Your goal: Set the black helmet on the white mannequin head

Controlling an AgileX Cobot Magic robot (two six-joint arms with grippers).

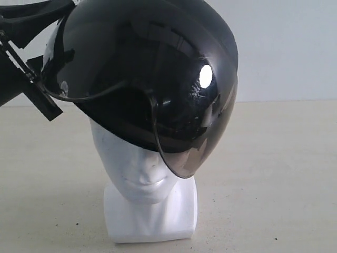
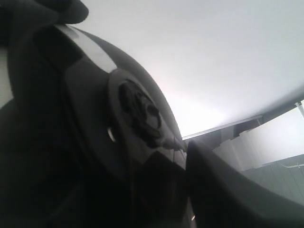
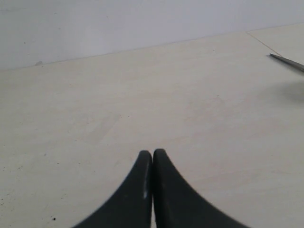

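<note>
The black helmet (image 1: 147, 68) sits tilted over the top of the white mannequin head (image 1: 139, 168), covering it down to the brow. Its smoky visor (image 1: 195, 142) hangs beside the face, which stays visible above the squarish base (image 1: 152, 221). My left gripper (image 1: 32, 79) holds the helmet's rim at the upper left. In the left wrist view the helmet's shell (image 2: 95, 118) with its round pivot disc fills the left and lower part of the picture, and the left gripper (image 2: 185, 156) is shut on its edge. My right gripper (image 3: 152, 154) is shut on nothing, low over bare table, and does not show in the exterior view.
The mannequin stands on a pale beige table (image 1: 274, 174) in front of a plain light wall. A thin dark rod (image 3: 287, 61) pokes in at the edge of the right wrist view.
</note>
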